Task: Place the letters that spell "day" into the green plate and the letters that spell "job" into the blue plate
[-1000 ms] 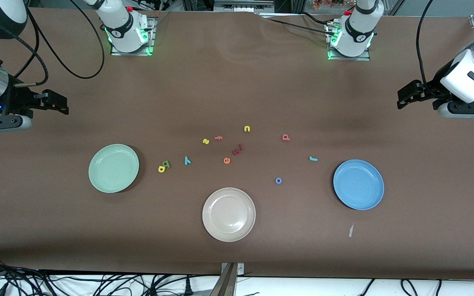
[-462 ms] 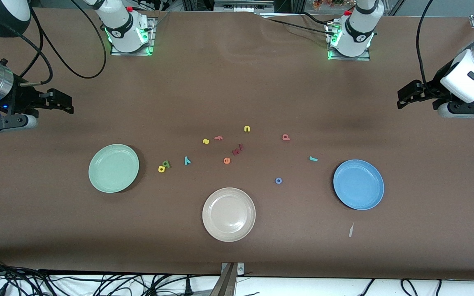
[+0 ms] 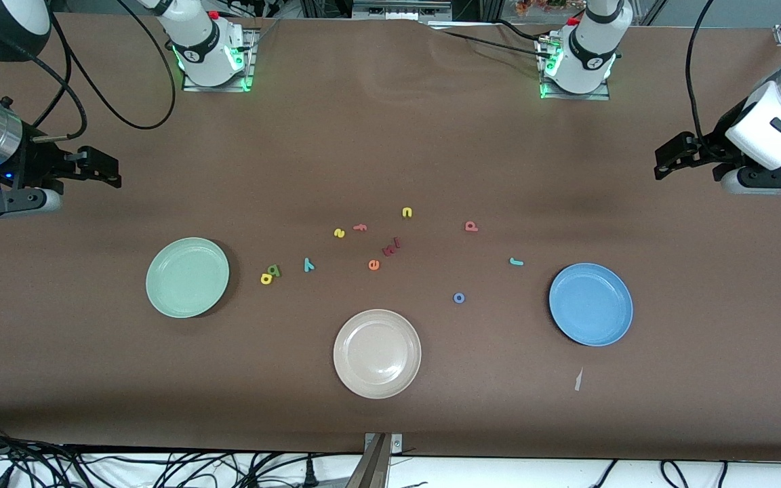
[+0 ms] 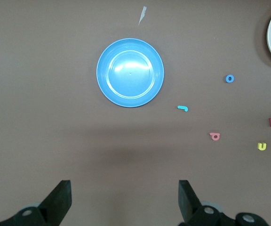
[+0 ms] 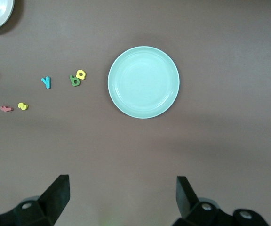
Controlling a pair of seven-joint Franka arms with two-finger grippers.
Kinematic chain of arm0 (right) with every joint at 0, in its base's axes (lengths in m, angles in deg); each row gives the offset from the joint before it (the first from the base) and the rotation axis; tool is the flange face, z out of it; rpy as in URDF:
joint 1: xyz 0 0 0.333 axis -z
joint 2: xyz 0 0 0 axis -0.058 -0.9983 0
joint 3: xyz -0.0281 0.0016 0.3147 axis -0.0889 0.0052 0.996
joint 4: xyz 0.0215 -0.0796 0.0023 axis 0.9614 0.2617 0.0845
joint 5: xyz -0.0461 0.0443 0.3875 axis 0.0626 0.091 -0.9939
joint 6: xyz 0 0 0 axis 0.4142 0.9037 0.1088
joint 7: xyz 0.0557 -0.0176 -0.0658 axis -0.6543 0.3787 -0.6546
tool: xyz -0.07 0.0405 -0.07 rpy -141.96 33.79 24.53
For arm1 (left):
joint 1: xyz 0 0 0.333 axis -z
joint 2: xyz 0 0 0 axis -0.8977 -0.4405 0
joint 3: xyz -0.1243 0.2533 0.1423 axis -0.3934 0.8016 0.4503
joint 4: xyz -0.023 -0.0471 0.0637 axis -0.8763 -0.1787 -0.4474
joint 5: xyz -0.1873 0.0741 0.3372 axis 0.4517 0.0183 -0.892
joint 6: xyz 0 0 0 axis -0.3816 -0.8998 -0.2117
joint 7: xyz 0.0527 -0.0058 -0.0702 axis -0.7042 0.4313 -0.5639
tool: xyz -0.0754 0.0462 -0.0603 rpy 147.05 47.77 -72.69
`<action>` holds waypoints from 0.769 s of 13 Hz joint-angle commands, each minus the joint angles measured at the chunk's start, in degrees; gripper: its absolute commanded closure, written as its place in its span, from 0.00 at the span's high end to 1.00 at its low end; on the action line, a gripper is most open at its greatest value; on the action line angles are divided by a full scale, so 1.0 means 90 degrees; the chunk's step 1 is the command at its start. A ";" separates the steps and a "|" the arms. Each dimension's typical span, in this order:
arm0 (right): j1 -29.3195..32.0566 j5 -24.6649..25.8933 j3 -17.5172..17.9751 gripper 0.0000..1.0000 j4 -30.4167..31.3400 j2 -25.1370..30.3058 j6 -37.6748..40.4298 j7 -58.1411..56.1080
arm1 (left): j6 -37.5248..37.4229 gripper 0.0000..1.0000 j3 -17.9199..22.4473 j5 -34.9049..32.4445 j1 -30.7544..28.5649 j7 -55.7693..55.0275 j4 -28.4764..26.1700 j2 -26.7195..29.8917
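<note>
Both arms wait. Left gripper (image 3: 665,163) spread over bare table; right gripper (image 3: 109,173) likewise. Green plate (image 3: 187,277) holds nothing: yellow, green and teal y letters (image 3: 308,264) at its 3 o'clock. Blue plate (image 3: 590,304) bare: j (image 3: 516,261), o (image 3: 459,297), salmon letter (image 3: 471,226) toward its 10 o'clock.

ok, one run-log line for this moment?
stage: nothing picked | left gripper: open, waiting at its table end | right gripper: open, empty | green plate, blue plate: empty | letters: on table
</note>
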 commanded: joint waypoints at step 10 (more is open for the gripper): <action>0.0016 -0.0077 -0.0004 1.00 -0.0054 0.0035 0.0129 0.0012 | -0.0325 1.00 -0.0053 0.0131 0.0482 0.0090 0.0041 -0.0489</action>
